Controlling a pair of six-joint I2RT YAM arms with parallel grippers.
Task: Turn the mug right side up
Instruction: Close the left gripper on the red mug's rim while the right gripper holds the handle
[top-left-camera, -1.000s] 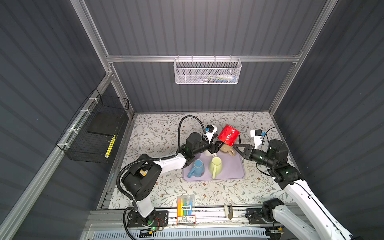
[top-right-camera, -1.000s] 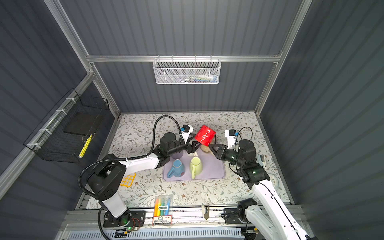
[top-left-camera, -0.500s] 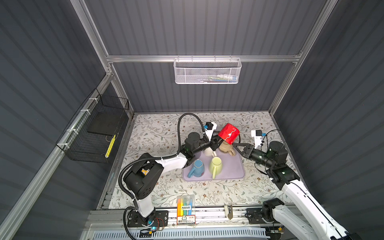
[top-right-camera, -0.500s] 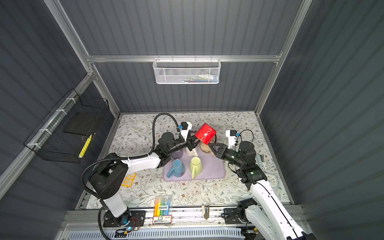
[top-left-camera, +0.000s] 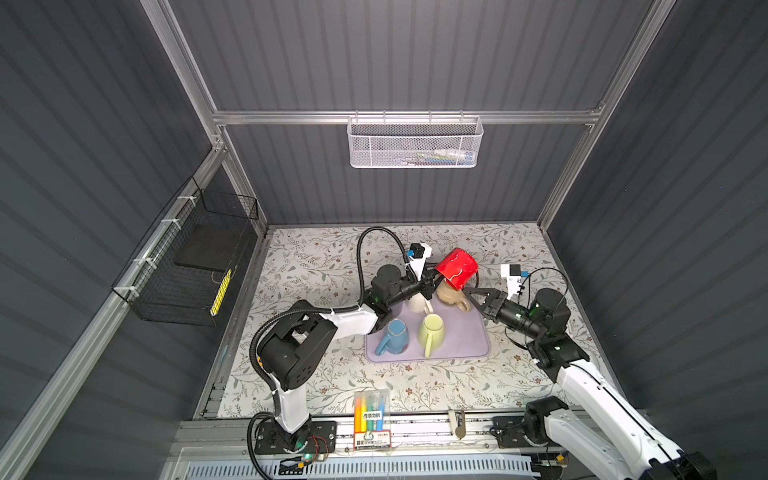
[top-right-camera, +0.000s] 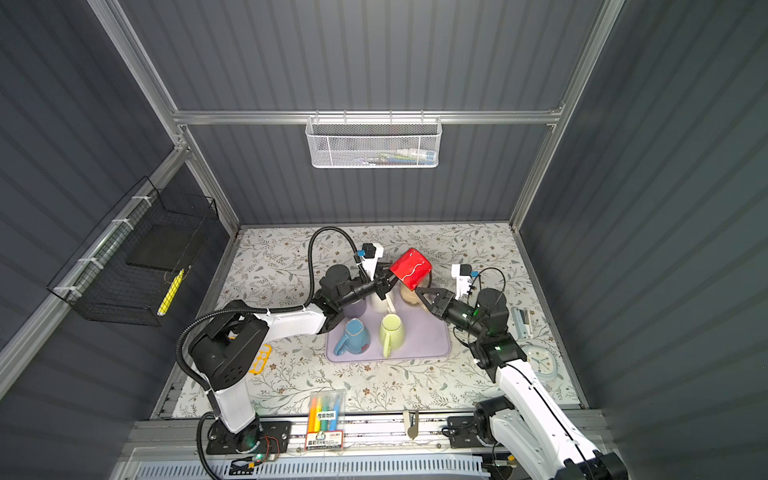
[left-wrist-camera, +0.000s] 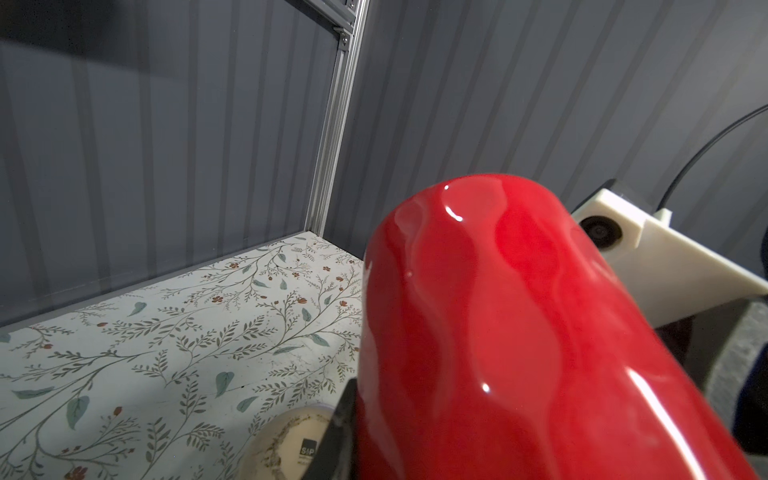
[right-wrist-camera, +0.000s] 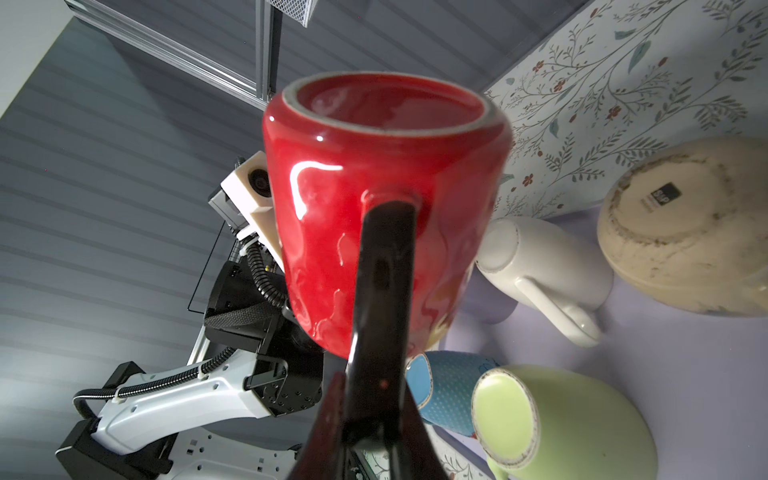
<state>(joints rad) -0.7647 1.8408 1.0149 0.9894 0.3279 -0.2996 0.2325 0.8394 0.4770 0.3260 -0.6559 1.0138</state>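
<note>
Two grippers on red mug (top-left-camera: 456, 269), right gripper (top-right-camera: 420, 291) clamped on handle (right-wrist-camera: 390, 194), left gripper (top-left-camera: 432, 281) apparently pinching its mostly hidden rim.

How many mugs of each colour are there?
red mug: 1
beige mug: 1
white mug: 1
blue mug: 1
green mug: 1
lavender mug, partly hidden: 1
Total: 6
</note>
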